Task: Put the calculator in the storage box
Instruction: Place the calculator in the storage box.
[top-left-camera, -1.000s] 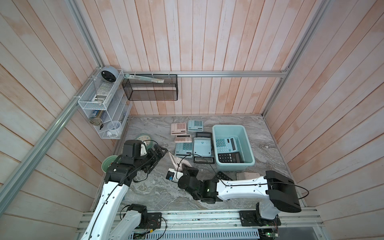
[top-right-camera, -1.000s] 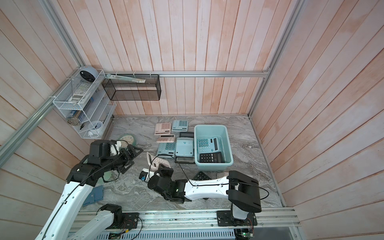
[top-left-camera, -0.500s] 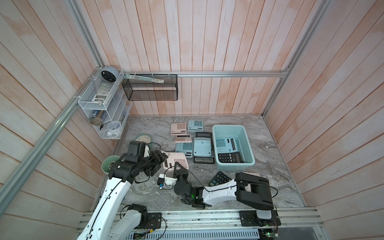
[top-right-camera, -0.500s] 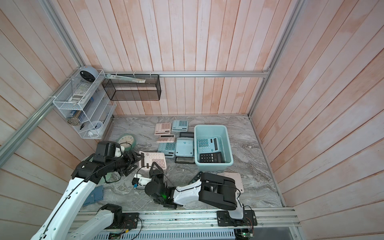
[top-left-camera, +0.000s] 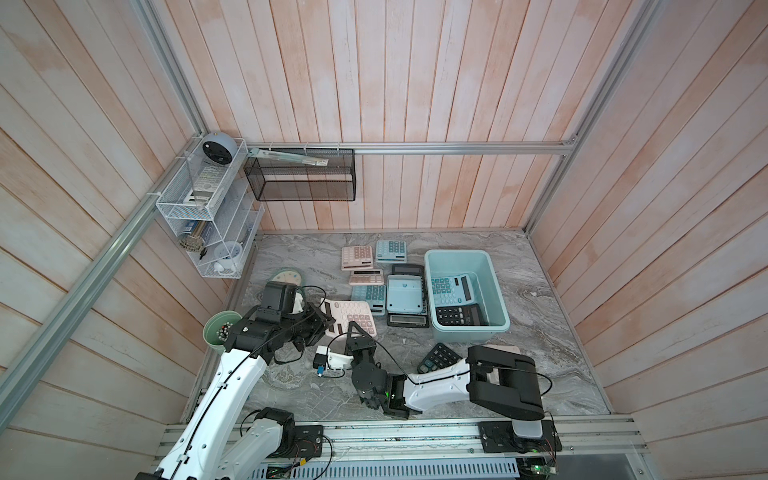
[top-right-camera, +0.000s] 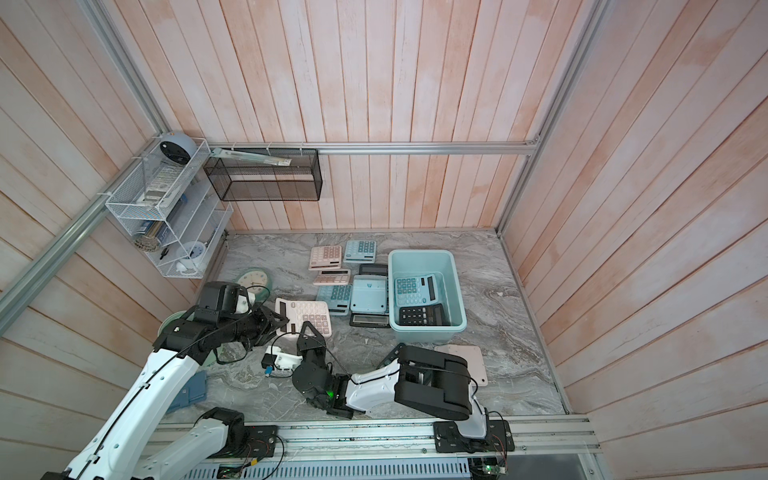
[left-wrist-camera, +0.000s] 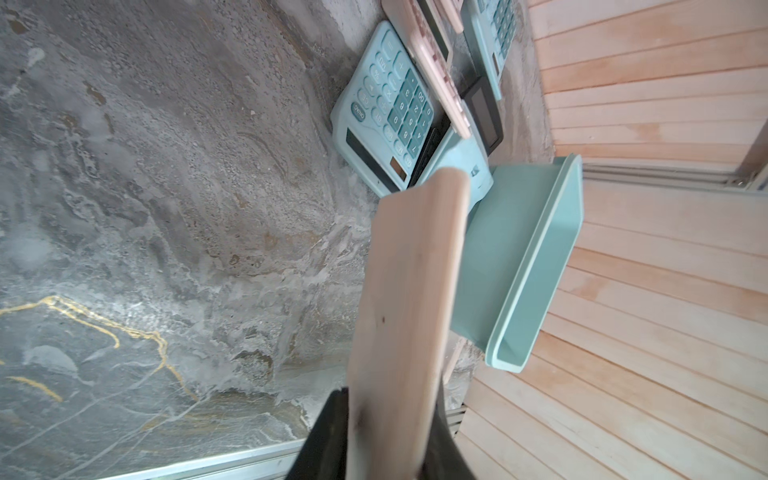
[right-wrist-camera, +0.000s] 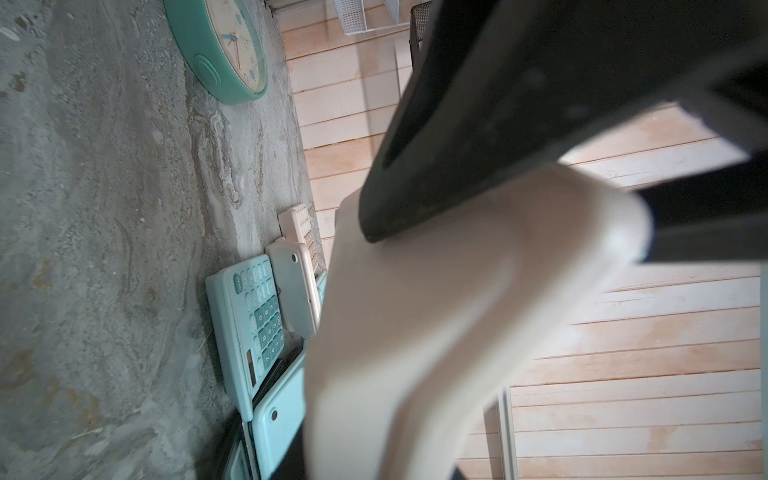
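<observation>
Teal calculator (left-wrist-camera: 386, 112) near storage box (left-wrist-camera: 498, 249): keys ON/AC, CE, 00.

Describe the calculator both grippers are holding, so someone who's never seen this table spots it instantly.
Find the teal storage box on the marble tabletop, then look across the heap of calculators beside it toward the green pen cup. The pink calculator there, white keys up, is the only one held: left gripper on its display end, right gripper on its near edge.
</observation>
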